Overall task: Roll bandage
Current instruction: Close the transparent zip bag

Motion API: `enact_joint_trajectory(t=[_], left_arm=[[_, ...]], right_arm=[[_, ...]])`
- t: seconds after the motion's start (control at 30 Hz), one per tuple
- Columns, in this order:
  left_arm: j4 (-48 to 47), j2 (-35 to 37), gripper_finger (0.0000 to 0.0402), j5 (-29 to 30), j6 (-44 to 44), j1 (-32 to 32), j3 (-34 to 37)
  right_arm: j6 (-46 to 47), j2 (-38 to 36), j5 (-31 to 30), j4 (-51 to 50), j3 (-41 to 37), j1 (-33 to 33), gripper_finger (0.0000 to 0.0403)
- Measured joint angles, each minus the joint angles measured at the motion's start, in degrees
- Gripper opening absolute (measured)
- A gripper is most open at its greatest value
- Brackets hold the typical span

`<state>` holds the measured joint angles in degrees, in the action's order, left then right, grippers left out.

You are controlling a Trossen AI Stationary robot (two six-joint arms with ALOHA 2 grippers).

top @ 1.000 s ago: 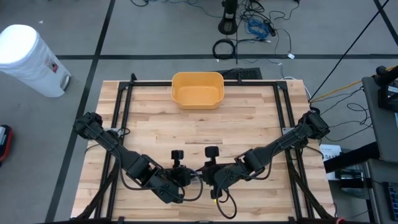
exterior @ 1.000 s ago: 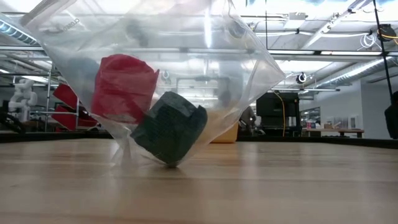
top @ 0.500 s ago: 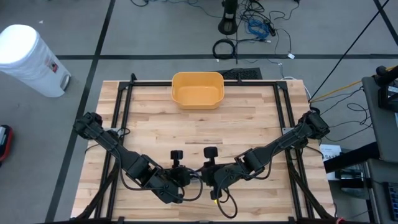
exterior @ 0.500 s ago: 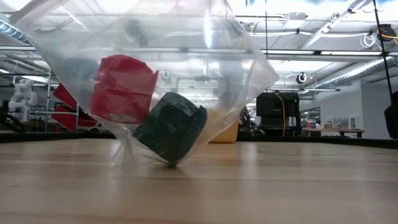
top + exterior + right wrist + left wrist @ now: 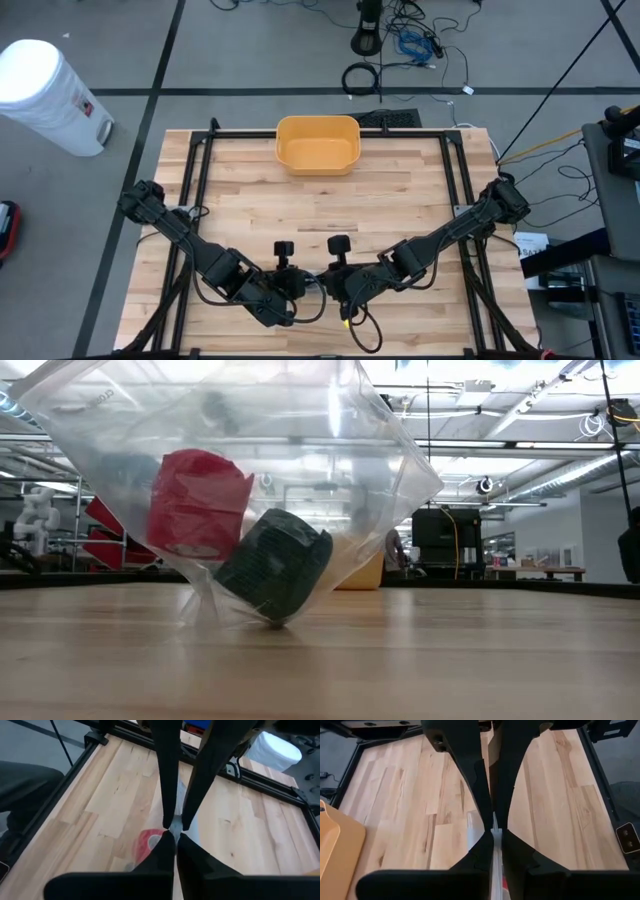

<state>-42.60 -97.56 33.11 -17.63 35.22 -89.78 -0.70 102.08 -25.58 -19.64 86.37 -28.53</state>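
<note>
**Both grippers pinch bag at near edge**

Left gripper (image 5: 493, 827) and right gripper (image 5: 172, 827) sit side by side at the table's (image 5: 400, 190) near edge, each clenched on the top of a clear plastic bag (image 5: 330, 470). Inside it, a red bandage roll (image 5: 198, 502) sits left of a dark green roll (image 5: 275, 565), which presses the bag's bottom onto the wood. Yellow bin (image 5: 317, 144) at the far edge.

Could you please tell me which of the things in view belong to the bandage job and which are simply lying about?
Part of the job:
- clear plastic bag, pinched by the left gripper and right gripper
- red bandage roll inside it
- dark green bandage roll inside it

Lying about:
- yellow plastic tub at the table's far edge
- white bin on the floor
</note>
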Motion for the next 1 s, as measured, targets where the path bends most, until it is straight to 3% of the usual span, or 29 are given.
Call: enact_joint_trajectory(t=[0.3, 1.0], left_arm=[[-2.1, 0.0, 0.009, 0.0, -2.5, 0.2, 0.1], [-1.2, 0.0, 0.0092, 5.3, -4.5, 2.4, 0.1]], right_arm=[[0.0, 0.0, -0.4, 0.2, 0.0, 0.0, 0.0], [-0.7, 0.0, -0.4, 0.1, 0.0, -0.1, 0.0]])
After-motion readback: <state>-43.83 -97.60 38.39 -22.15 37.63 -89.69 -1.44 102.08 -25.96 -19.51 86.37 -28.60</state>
